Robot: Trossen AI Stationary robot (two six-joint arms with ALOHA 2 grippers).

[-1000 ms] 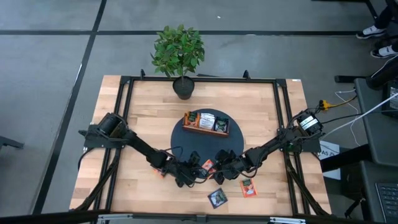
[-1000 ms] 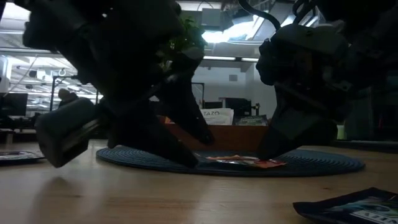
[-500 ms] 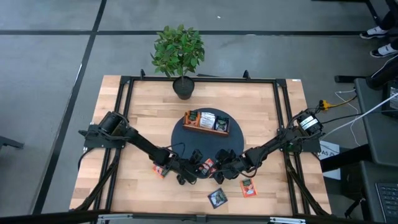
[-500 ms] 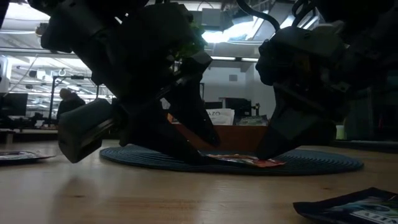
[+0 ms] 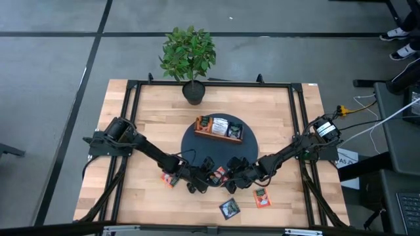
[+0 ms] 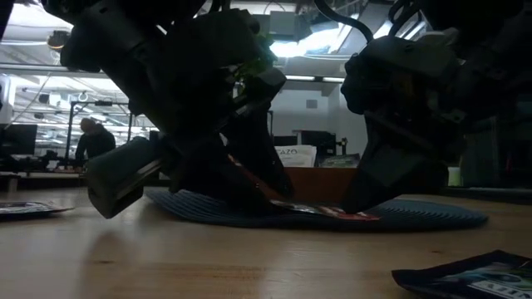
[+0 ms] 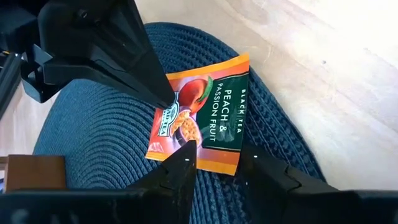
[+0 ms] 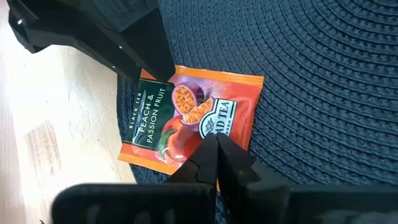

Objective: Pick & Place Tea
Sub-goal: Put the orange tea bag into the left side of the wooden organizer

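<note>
An orange and green tea sachet (image 5: 219, 175) lies on the near edge of the round dark-blue mat (image 5: 197, 149), between my two grippers. My left gripper (image 7: 217, 163) comes from the table's left, open, with its fingers on either side of the sachet's left edge. My right gripper (image 8: 214, 146) comes from the right, shut, with its tips on the sachet's printed face. A brown wooden tray (image 5: 214, 137) holding several sachets sits farther back on the mat. My left gripper slants down from the table's left and has the sachet's left edge (image 7: 214, 167) between its open fingers. In the low view that end (image 6: 249, 178) is tipped up along one finger. I cannot tell whether both fingers touch it. My right gripper presses its shut fingertips (image 8: 217, 152) down on the sachet's orange face (image 8: 205, 127), near its right edge. It slants down from the table's right. That end (image 6: 349, 216) lies flat on the mat.
Loose sachets lie on the bare wood near the front edge: a dark one (image 5: 229, 208), an orange one (image 5: 262, 196), and another orange one (image 5: 168, 180) beside my left arm. A potted plant (image 5: 188, 56) stands at the far edge. A black frame runs around the tabletop.
The sachet's left end has tipped up off the mat at my left gripper. Its right end has stayed flat under my right gripper's tips.
</note>
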